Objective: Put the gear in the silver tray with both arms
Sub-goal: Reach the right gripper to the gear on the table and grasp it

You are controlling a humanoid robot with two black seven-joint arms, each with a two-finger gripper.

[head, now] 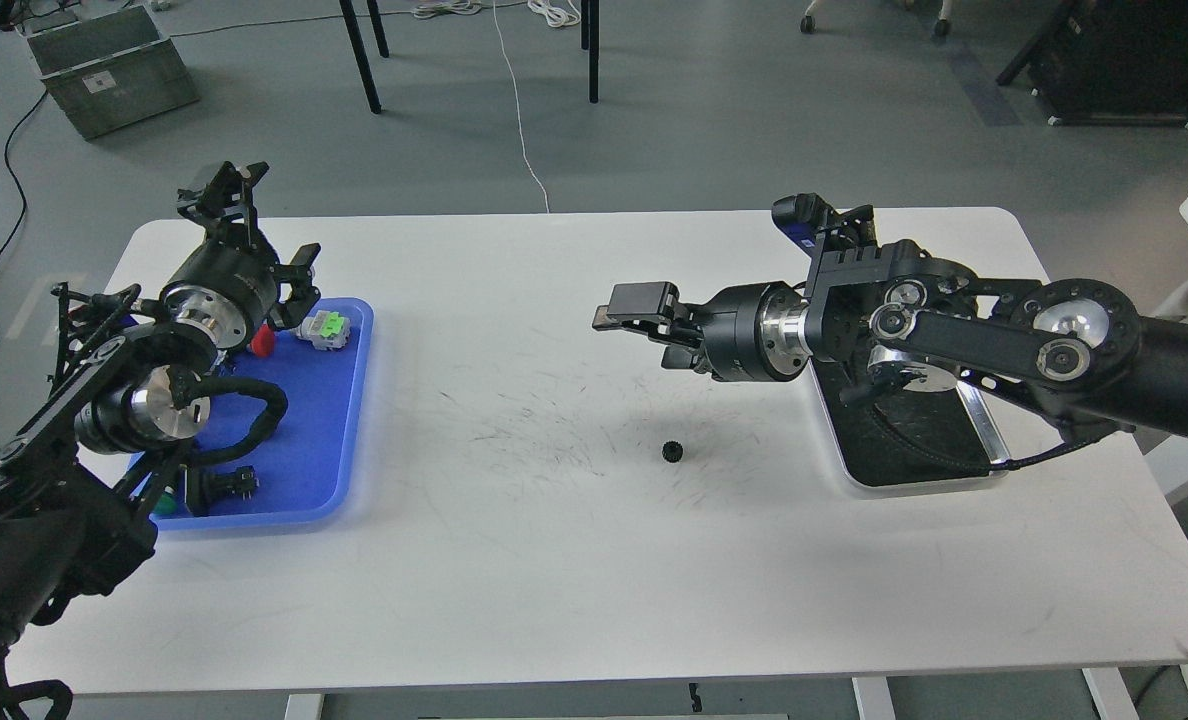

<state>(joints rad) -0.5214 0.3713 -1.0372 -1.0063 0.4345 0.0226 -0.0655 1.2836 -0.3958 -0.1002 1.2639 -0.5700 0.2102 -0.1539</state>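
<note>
Two trays sit at opposite ends of the white table, with the small black gear lying alone on the scuffed bare surface between them, nearer the right one and touching nothing. At far left, the blue plastic tray holds a red piece, a grey block with a bright green top, a small black part near its front rim, and something green half hidden under the arm. The left arm lies over that tray and covers much of it; the left gripper rises past the tray's far edge, seen end-on and dark, so I cannot tell how its fingers stand. Right of centre, the right gripper points leftward above the table, beyond the gear and apart from it, its fingers close together with nothing between them. The right arm stretches across the silver tray, hiding most of its dark floor; a black cable trails over the visible part. Beyond the table, a grey crate and dark furniture legs stand on the floor.
</note>
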